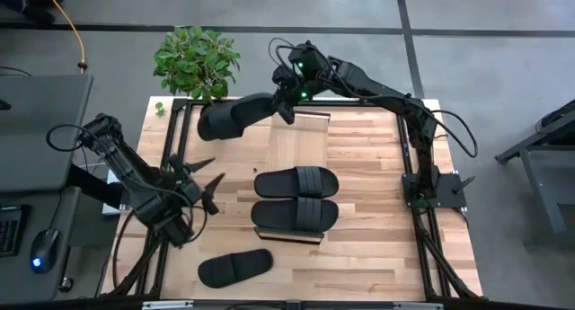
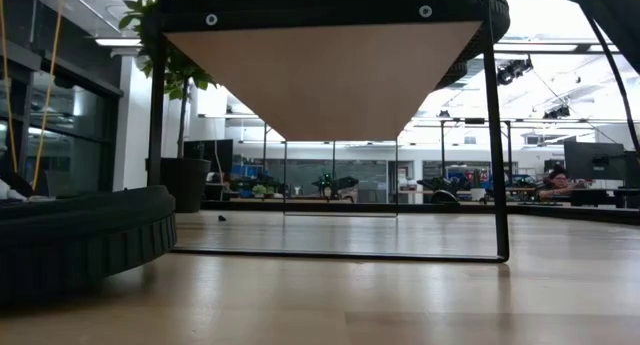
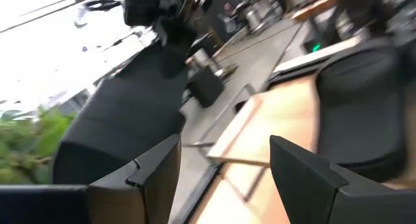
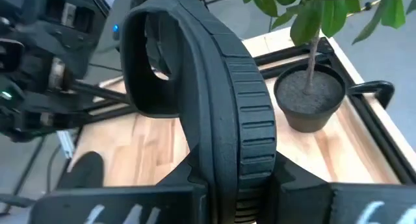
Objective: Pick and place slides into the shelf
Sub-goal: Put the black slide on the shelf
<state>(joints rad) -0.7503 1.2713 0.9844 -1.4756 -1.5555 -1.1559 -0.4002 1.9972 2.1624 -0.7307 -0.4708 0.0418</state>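
Note:
My right gripper is shut on one black slide, held in the air over the table's far left part, beside the plant. The shelf runs down the table's middle. Two slides lie flat across its wood plank. A fourth slide lies sole up on the table near the near-left corner; it also shows in the low view as the slide at the left. My left gripper hovers open at the table's left, left of the shelf, touching nothing. My right gripper pinches the held slide's sole at the heel end between its two fingers, one finger on each side. The slide is lifted clear of the table and stretches from the gripper toward the table's left.
A potted plant stands at the table's far left corner, close to the held slide; its pot shows in the right wrist view. The shelf's far end bears no slide. Bare tabletop lies right of the shelf.

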